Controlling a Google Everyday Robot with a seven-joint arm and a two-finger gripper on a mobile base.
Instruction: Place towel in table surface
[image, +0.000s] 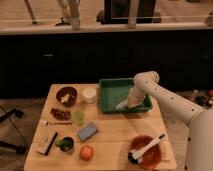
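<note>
On my worktop the sponge lies left; the green tray holds the towel, pale, limp, light, best pinched at a bunched fold; my pincer reaches down into the tray at the cloth, though I cannot tell whether it grips.

The robot's white arm reaches down into the green tray at the back of the table surface, its gripper low by the tray's front right wall. A pale towel lies bunched right at the gripper. A blue-grey sponge sits mid-table, an orange nearer the front.
</note>
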